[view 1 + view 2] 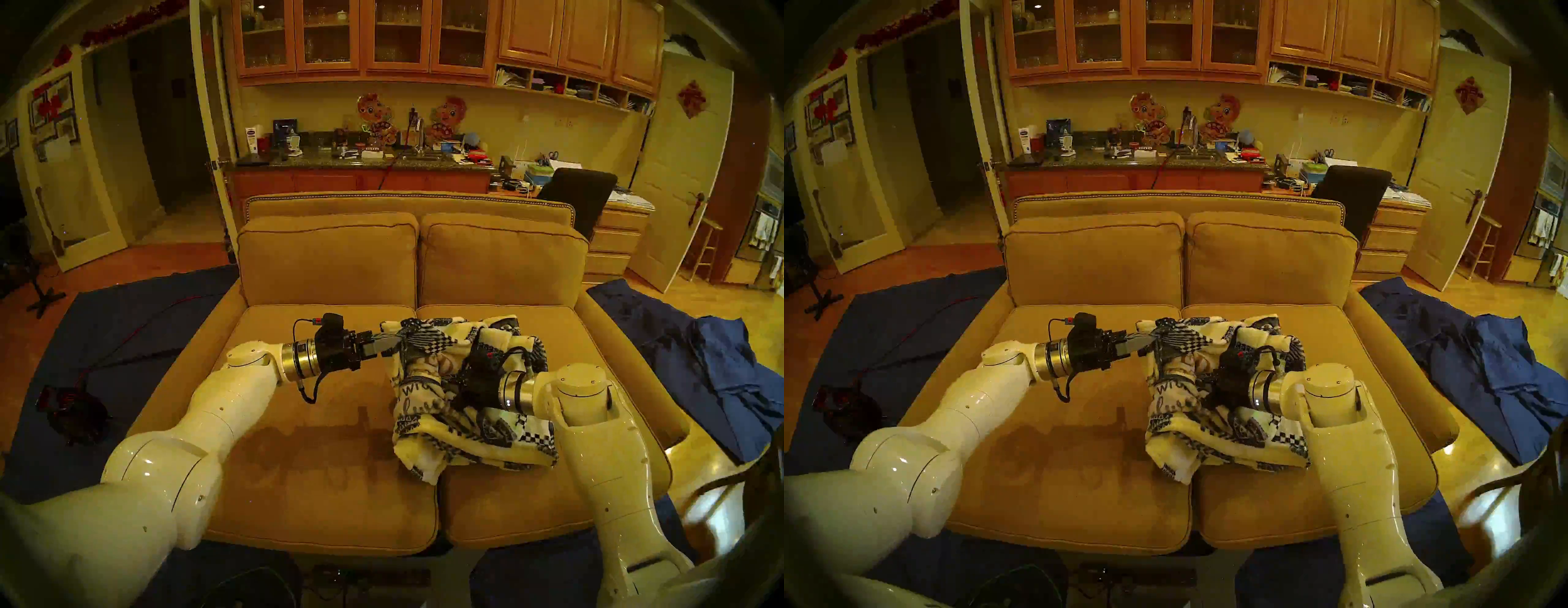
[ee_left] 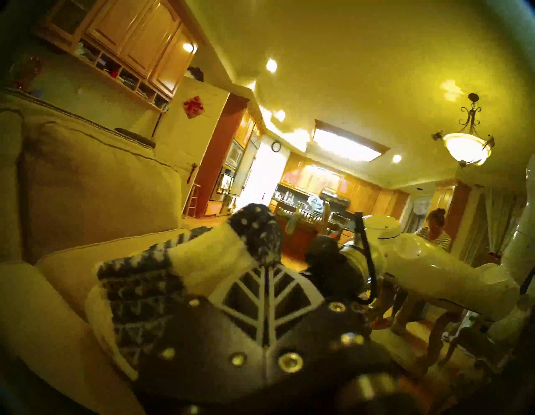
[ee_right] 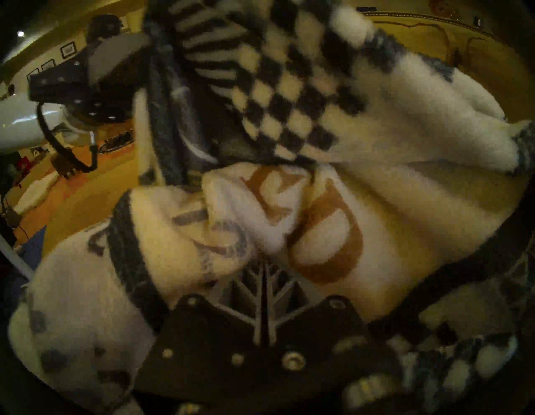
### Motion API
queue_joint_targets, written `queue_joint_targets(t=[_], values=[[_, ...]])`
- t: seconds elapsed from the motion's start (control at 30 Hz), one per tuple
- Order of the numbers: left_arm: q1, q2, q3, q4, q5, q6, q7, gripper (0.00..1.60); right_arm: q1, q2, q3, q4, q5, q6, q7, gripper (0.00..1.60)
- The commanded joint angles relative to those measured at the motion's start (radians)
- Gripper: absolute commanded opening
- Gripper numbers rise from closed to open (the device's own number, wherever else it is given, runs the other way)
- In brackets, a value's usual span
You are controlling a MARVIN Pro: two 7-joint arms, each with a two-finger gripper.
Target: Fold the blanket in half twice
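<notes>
Item one, the blanket (image 1: 466, 403): a plush cream-and-navy fleece throw with checkered patchwork and lettering. You find it bunched in a heap on the loveseat (image 1: 331, 467), over the right seat cushion, spilling across the centre seam toward the front edge. Its upper part is lifted off the cushion.

Item two, your left claw (image 1: 392, 342): closed on the blanket's checkered upper-left edge, pointing level toward the right; the left wrist view shows both fingers pressed together with fleece bunched at their tips.

Item three, your right claw (image 3: 265, 269): closed, tips buried in a cream fold of the blanket beside tan lettering, in the middle of the heap.

Item four, dark blue cloths (image 1: 700, 365): spread on the floor on both sides of the loveseat.
</notes>
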Motion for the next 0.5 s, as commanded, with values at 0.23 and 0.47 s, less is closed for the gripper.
queue_joint_targets(t=[0.23,0.47], values=[[0.062,0.011,0.023,-0.21,-0.042,0.074,-0.008,0.0,0.135,-0.061,-0.013,0.098,-0.02,-0.027,-0.085,0.0],[0.124,0.039,0.064,-0.304,-0.051,0.129,-0.008,0.0,0.163,-0.075,-0.021,0.128,-0.028,-0.04,-0.104,0.0]])
